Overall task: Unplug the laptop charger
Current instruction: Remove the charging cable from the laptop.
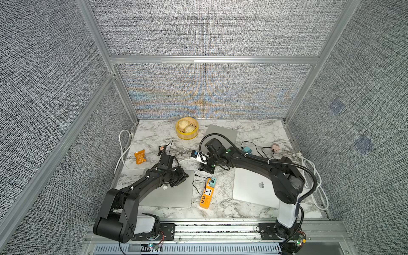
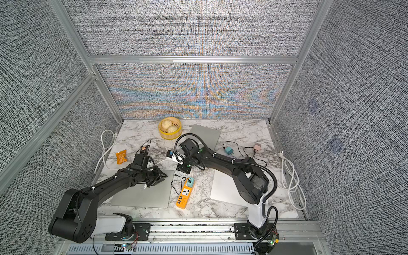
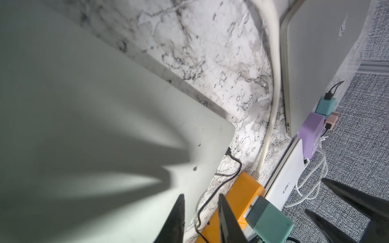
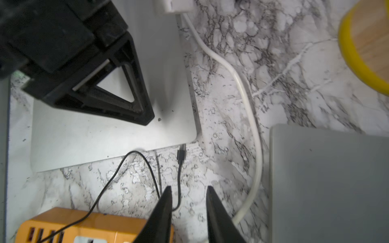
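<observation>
A silver laptop (image 1: 167,196) lies at the front left. The laptop charger is a teal adapter (image 1: 212,182) plugged into an orange power strip (image 1: 206,196). Its black cable (image 4: 179,181) ends in a plug (image 4: 181,153). The plug lies on the marble just off the laptop's edge (image 4: 117,145), metal tip showing. My right gripper (image 4: 188,187) hangs open above the cable, which runs close to one finger, untouched. My left gripper (image 3: 201,196) is open and empty, with its tip (image 4: 145,120) just above the laptop lid near the far right corner.
A second laptop (image 1: 254,187) lies front right and a third (image 1: 223,132) at the back. A steamer basket with buns (image 1: 187,128) stands at the back. A thick white cord (image 4: 250,117) crosses the middle. A snack packet (image 1: 139,156) lies left; small adapters (image 1: 248,150) and white cables (image 1: 313,176) lie right.
</observation>
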`<action>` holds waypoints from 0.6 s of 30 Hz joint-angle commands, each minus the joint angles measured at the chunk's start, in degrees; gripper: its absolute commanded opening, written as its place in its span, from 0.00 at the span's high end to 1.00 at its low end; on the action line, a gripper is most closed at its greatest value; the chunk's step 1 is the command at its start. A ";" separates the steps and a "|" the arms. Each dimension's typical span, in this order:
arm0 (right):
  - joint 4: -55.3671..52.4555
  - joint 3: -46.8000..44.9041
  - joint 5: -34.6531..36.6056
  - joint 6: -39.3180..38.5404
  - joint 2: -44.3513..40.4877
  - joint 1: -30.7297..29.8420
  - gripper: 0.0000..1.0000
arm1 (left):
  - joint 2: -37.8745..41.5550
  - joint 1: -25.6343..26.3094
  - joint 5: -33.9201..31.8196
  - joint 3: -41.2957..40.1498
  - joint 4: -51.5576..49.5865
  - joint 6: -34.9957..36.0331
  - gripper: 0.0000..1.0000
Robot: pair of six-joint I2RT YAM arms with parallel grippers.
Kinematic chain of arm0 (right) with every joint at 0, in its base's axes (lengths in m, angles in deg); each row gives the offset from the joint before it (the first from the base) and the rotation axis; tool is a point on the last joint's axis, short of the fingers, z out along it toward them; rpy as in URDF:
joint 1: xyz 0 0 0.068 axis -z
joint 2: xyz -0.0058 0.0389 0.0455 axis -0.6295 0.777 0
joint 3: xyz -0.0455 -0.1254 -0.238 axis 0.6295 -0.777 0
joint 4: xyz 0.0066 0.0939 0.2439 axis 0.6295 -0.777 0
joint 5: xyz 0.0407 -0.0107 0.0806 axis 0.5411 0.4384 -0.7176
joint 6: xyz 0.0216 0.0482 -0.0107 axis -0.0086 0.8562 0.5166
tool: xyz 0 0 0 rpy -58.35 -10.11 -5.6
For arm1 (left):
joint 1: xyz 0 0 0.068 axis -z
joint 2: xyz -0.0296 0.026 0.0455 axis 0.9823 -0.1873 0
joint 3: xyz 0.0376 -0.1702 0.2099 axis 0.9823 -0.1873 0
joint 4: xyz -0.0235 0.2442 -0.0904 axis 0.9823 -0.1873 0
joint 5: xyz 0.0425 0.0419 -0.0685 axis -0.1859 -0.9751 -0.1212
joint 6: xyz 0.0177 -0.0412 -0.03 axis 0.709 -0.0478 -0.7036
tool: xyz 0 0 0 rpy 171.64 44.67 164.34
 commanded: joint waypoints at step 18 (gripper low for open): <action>18.84 -39.38 7.97 13.67 -32.12 2.31 0.29 | -5.82 13.27 3.12 3.09 9.23 -5.47 0.78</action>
